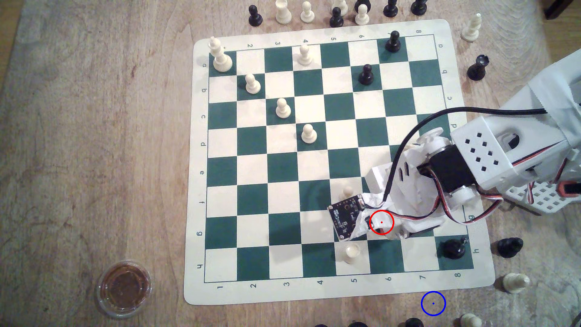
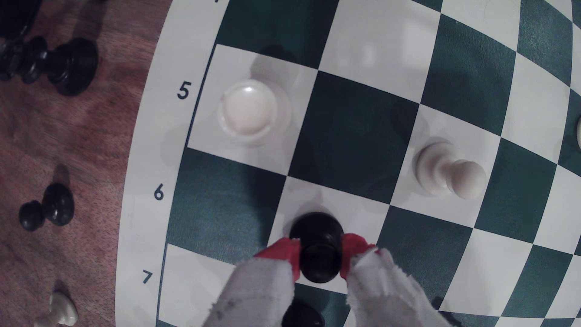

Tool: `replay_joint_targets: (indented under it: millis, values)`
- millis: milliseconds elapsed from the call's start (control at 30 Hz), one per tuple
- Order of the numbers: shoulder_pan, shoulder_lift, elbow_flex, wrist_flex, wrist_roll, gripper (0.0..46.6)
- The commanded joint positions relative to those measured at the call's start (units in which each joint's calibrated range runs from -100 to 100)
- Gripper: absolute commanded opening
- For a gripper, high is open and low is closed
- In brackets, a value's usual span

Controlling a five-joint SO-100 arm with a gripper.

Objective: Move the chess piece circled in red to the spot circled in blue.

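Black pawn point(image 2: 319, 248) between the gripper point(image 2: 320, 259) red fingertips point(image 2: 284, 251).

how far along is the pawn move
Done: the gripper has reached the black pawn, its red fingertips pressed on either side of it. In hand: the grasp, though the pawn looks to be on its white square, not clearly lifted. Left: carrying it off the board to the blue ring, bare wood for now.

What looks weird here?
The tool pinching the black pawn is wrapped in frayed white wrapping, and a small cup of brown stuff sits on the table beside the chess mat. Nothing looks spilled.
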State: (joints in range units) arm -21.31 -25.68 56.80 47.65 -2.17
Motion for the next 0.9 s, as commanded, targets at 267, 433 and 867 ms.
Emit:
replay_joint_targets:
  millis: [267, 433, 867]
  values:
    - [0.70, -5.22, -7.48, 4.85, 0.00, 0.3]
    - [-1.72, -13.79, -9.29, 10.83, -0.05, 0.3]
    - [-17.29, -8.78, -18.18, 13.61, 0.20, 0.6]
